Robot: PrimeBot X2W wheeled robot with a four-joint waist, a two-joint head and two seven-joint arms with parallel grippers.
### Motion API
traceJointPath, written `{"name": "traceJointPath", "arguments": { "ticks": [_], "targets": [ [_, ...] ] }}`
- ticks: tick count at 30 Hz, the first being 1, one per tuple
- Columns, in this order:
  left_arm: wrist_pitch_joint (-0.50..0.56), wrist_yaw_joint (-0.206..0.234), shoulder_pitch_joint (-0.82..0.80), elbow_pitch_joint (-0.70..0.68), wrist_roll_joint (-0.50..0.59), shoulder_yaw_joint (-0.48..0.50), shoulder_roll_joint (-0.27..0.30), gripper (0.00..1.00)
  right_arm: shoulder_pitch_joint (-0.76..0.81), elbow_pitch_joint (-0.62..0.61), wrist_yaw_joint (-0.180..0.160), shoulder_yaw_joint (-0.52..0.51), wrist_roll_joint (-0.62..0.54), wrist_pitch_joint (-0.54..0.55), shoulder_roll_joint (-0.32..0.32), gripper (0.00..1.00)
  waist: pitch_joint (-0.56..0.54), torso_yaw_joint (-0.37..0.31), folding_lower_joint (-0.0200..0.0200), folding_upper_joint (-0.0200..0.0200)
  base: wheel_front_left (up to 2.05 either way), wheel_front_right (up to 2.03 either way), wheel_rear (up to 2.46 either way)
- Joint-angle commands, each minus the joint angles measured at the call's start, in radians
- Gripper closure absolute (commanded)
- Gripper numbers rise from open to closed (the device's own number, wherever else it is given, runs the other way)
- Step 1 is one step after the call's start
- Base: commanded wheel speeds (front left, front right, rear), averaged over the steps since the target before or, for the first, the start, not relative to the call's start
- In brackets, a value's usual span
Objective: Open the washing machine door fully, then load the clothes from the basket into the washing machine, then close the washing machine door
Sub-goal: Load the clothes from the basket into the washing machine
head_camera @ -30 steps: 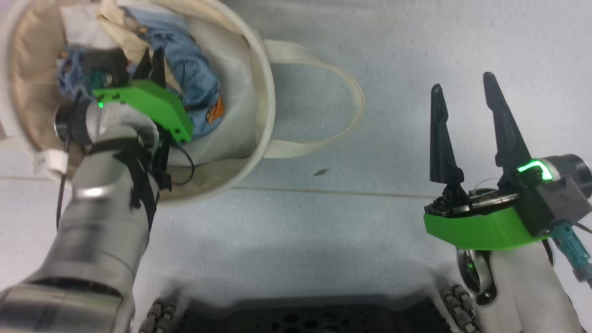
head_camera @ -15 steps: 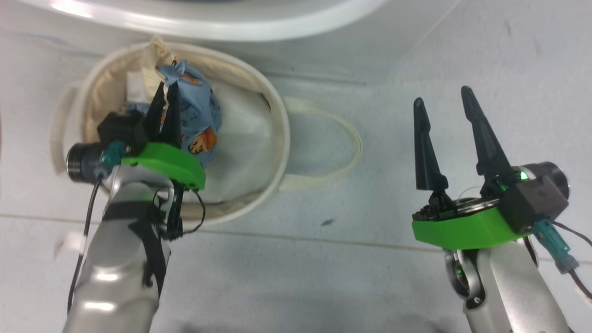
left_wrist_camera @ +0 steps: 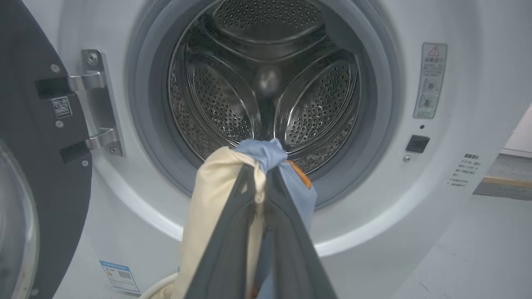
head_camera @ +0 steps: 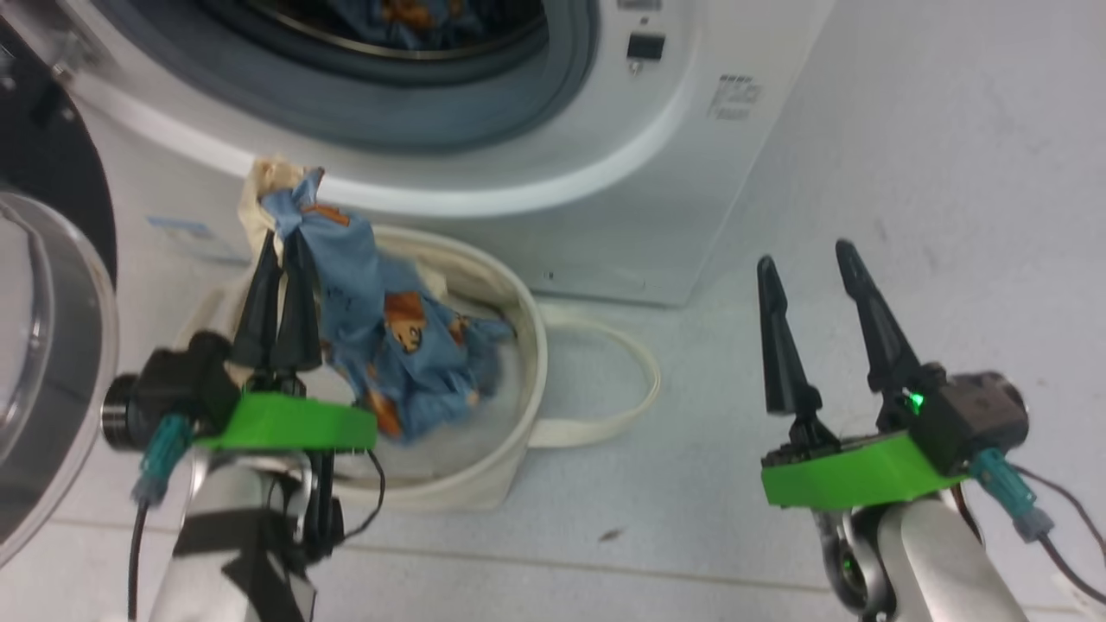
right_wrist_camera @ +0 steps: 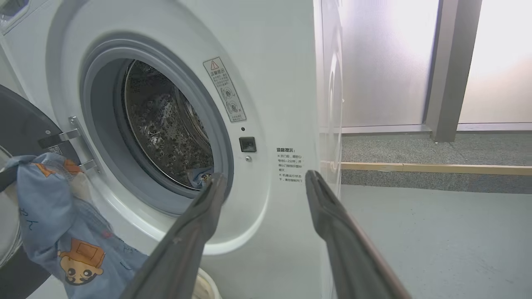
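While the clothes [head_camera: 389, 345] hang bunched before the washing machine [head_camera: 657, 173], just below its open mouth, the left gripper [head_camera: 281, 238] pinches their top, with a fold of cream cloth [left_wrist_camera: 216, 187], jaws nearly together. Their tail trails into the basket [head_camera: 529, 345] at the machine's foot. The washing machine door [head_camera: 52, 345] stands swung open at the machine's left; off its right corner the right gripper [head_camera: 804, 255] hovers empty, 2 fingers spread wide.

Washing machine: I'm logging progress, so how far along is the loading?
Done: washing machine door stands open, blue fabric lies in the drum. In hand: left fingers shut on clothes hanging over the basket. Left: drop them in, close the door.
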Motion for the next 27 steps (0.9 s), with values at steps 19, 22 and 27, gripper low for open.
{"name": "traceJointPath", "arguments": {
  "ticks": [19, 22, 27],
  "targets": [
    [-0.012, 0.066, 0.239, -0.279, -0.059, -0.003, 0.016, 1.0, 0.093, -0.008, 0.001, 0.04, 0.077, -0.012, 0.017, 0.0, -0.198, -0.019, 0.0003, -0.0001, 0.0, 0.0, 0.0],
    [-0.012, 0.064, 0.233, -0.28, -0.058, 0.002, 0.016, 1.0, 0.093, -0.009, 0.001, 0.042, 0.077, -0.012, 0.017, 0.0, -0.188, -0.025, 0.0003, -0.0001, 0.0, 0.0, 0.0],
    [-0.012, 0.063, 0.209, -0.286, -0.059, 0.018, 0.016, 1.0, 0.085, -0.009, 0.001, 0.044, 0.076, -0.012, 0.017, 0.0, -0.156, -0.045, 0.0003, -0.0001, 0.0, 0.0, 0.0]
  ]
}}
